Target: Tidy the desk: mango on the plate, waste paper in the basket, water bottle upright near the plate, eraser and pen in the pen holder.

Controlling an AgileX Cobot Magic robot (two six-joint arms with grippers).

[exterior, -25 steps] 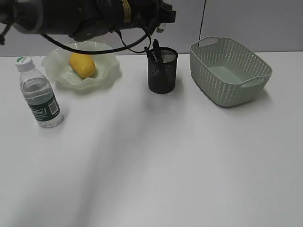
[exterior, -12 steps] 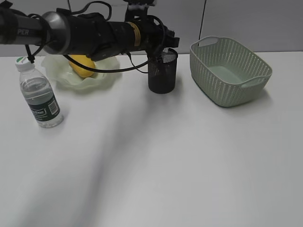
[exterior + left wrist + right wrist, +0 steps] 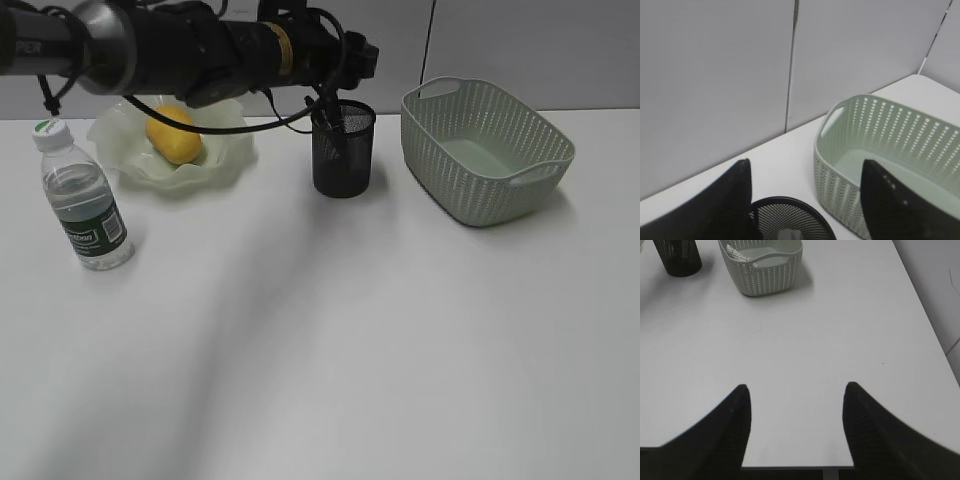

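The mango (image 3: 173, 137) lies on the wavy green plate (image 3: 228, 160) at the back left of the desk (image 3: 350, 330). The water bottle (image 3: 85, 195) stands upright in front of the plate. The black mesh pen holder (image 3: 343, 155) holds a dark pen (image 3: 324, 112). My left gripper (image 3: 338, 80) hovers just above the holder's rim, open and empty (image 3: 806, 167); a grey object (image 3: 788, 234) shows inside the holder (image 3: 805, 212). The waste paper (image 3: 735, 250) lies in the basket (image 3: 765, 275). My right gripper (image 3: 797, 390) is open and empty over the desk's near edge.
The green basket (image 3: 450, 150) stands at the back right, right of the pen holder. A grey panelled wall (image 3: 740, 75) runs close behind the desk. The desk's right edge (image 3: 920, 305) and near edge show in the right wrist view.
The left arm swung down over the pen holder and has since lifted a little above it. The objects on the desk have not moved.
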